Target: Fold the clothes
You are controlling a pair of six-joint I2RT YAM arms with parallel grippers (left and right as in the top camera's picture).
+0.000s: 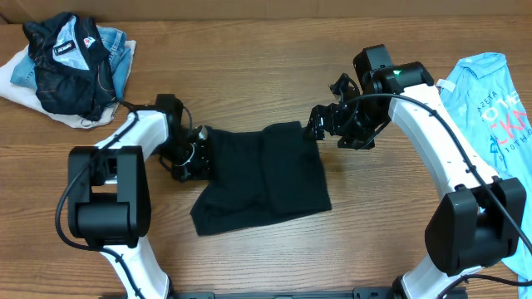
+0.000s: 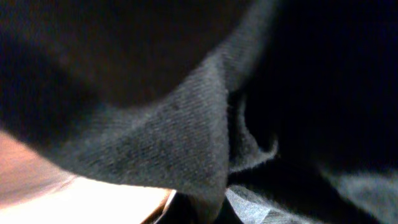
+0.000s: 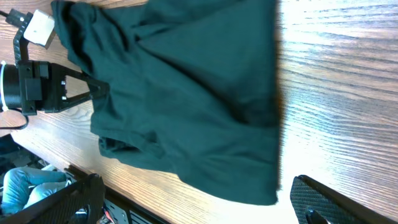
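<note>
The black shirt (image 1: 262, 174) lies rumpled and roughly oblong at the middle of the worktop (image 1: 274, 50), with creases running across it and its 7 o'clock corner bunched. It looks like thin, limp cotton: light, soft, with no stiffness to keep a shape, so any lifted part should sag and drag the rest along. The weave is matte and unlikely to slip from a pinch, though stacked layers may slide on each other. An edge or corner is the best place to take it, pinching all layers at once. The left fingers (image 3: 98, 89) are closed on the shirt's 9 o'clock edge, and in the left wrist view dark cloth fills the frame right up against the camera. The left arm (image 1: 141, 133) reaches in low from 8 o'clock, its wrist turned toward the cloth. The right fingers (image 3: 336, 199) stand wide apart and hold nothing, hovering just off the shirt's 1 o'clock corner, with the right arm (image 1: 440, 158) arched over from 4 o'clock. A jacket (image 1: 71, 62) lies at 10 o'clock and a blue shirt (image 1: 490, 100) at 3 o'clock, both well apart.
</note>
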